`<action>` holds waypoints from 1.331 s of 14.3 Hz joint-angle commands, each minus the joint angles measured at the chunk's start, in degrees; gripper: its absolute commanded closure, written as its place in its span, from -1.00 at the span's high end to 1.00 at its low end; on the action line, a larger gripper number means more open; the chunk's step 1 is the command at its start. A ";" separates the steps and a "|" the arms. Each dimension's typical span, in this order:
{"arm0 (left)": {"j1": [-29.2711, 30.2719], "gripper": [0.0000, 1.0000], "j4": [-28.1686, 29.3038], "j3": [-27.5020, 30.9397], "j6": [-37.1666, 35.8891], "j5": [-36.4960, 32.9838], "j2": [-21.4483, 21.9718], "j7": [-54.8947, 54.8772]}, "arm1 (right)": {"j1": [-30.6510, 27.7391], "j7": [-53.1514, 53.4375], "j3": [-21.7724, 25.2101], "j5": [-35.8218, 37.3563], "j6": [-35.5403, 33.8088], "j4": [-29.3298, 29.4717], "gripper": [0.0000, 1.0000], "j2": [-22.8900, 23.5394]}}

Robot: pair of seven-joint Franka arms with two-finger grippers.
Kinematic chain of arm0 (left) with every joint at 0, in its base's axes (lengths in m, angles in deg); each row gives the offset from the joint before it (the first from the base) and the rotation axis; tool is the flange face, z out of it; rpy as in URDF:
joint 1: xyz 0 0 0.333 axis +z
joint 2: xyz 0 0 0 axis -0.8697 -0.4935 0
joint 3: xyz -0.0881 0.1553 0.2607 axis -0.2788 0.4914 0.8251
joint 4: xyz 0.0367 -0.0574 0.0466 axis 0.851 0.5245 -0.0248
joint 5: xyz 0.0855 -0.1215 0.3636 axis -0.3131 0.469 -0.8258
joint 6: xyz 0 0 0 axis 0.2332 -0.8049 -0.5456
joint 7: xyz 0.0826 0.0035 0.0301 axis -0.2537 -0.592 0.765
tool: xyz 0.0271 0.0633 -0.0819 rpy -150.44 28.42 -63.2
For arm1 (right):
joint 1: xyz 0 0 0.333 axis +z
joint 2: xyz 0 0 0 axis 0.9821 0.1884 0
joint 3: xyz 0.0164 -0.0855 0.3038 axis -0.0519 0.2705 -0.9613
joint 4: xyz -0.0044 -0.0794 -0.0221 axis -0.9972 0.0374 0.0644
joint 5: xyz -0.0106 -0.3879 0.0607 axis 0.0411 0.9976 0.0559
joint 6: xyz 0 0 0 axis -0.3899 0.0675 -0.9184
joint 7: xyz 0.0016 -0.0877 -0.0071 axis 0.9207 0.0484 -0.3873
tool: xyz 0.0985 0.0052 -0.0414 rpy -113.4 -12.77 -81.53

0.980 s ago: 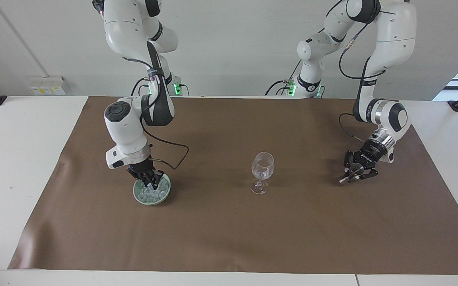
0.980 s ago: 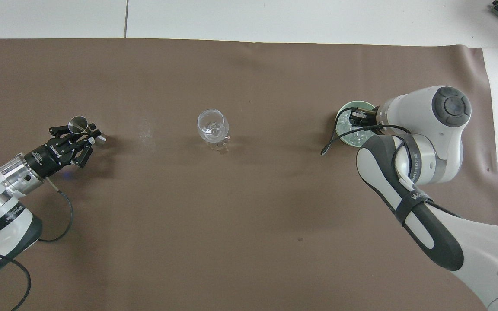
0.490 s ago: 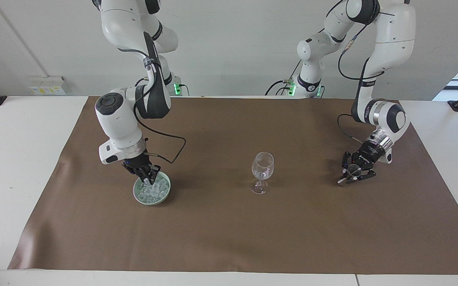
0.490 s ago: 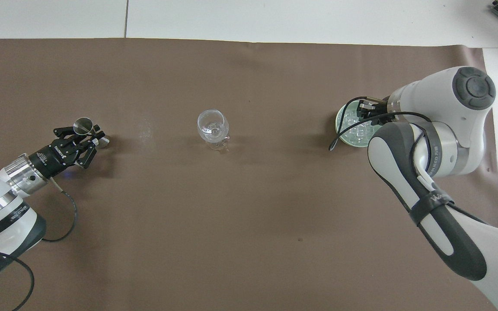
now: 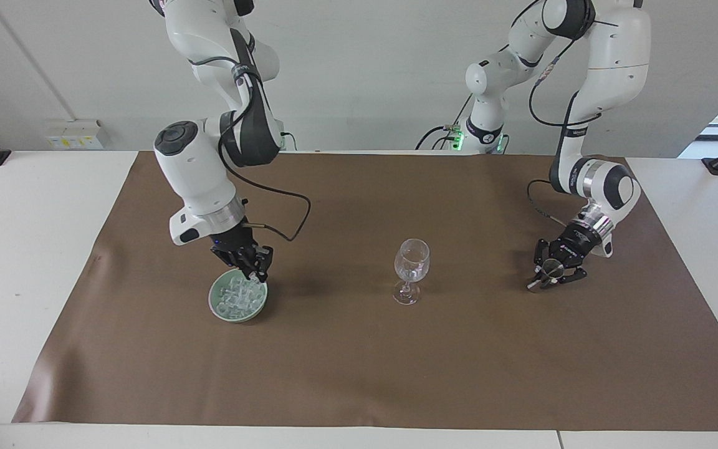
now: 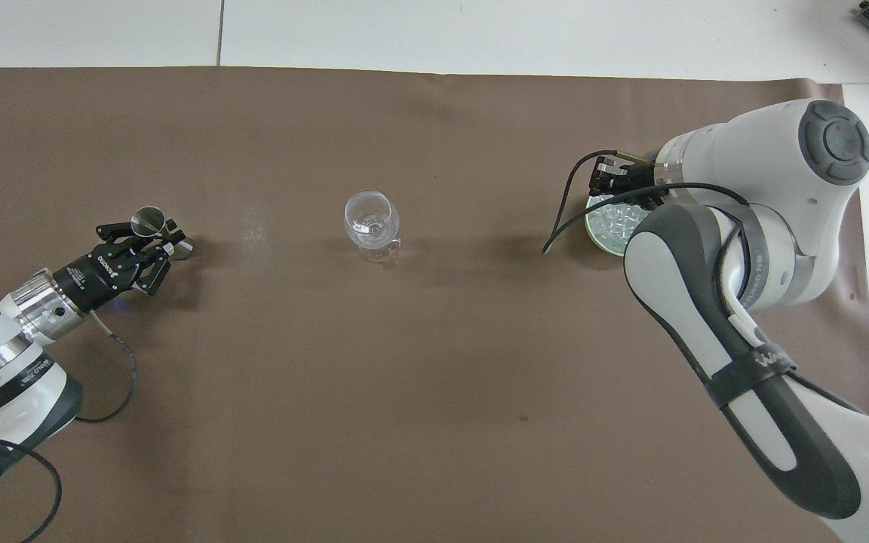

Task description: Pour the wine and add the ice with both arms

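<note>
Brown mat (image 5: 359,368) covers your surface; right end effector (image 5: 255,272) closed over ice (image 5: 237,297), its hold unclear; left end effector (image 5: 551,274) clamps a metal jigger (image 6: 149,222).

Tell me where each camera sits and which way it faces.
Facing view: high across the table, looking at both white arms' bases; right gripper over the green bowl of clear ice cubes.
Overhead view: above the robots' end, looking steeply down; forearms and grippers only.
Shared: clear stemmed glass, left gripper holding a small metal measuring cup.
</note>
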 commanded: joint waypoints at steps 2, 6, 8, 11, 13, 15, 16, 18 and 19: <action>-0.16 -0.41 1.14 0.26 0.89 1.75 0.16 -1.74 | 2.24 4.13 -4.02 -0.16 -1.66 0.67 -0.73 -1.92; 0.10 -0.31 1.67 0.26 0.98 1.66 0.16 -2.09 | 9.45 7.21 -4.11 0.98 -1.48 1.81 -0.75 -2.02; 0.10 -0.25 1.67 0.26 0.98 1.66 0.16 -2.18 | 11.74 8.97 -4.20 3.43 -1.48 2.86 -0.77 -2.02; 0.28 0.01 1.67 0.26 0.98 1.40 0.25 -2.18 | 13.85 10.21 -4.29 6.17 -1.22 3.91 -0.78 -2.36; 1.06 1.00 1.58 0.43 0.62 0.96 0.25 -2.09 | 14.21 10.73 -4.38 6.26 -0.69 4.27 -0.78 -2.45; 1.95 1.00 1.41 0.43 0.01 0.52 0.34 -2.01 | 16.05 13.01 -4.47 6.26 -0.51 4.36 -0.78 -2.37; 2.47 1.00 1.40 0.43 -0.17 -0.53 0.34 -2.09 | 17.01 13.46 -4.47 6.35 -0.51 5.75 -0.78 -2.28; 3.96 1.00 1.14 0.43 -0.95 -3.25 0.34 -2.01 | 18.51 13.37 -4.64 7.48 -0.51 7.87 -0.78 -2.02; 5.01 1.00 1.05 0.43 -1.48 -5.52 0.34 -2.01 | 19.91 13.29 -4.64 8.54 -0.51 7.88 -0.78 -2.02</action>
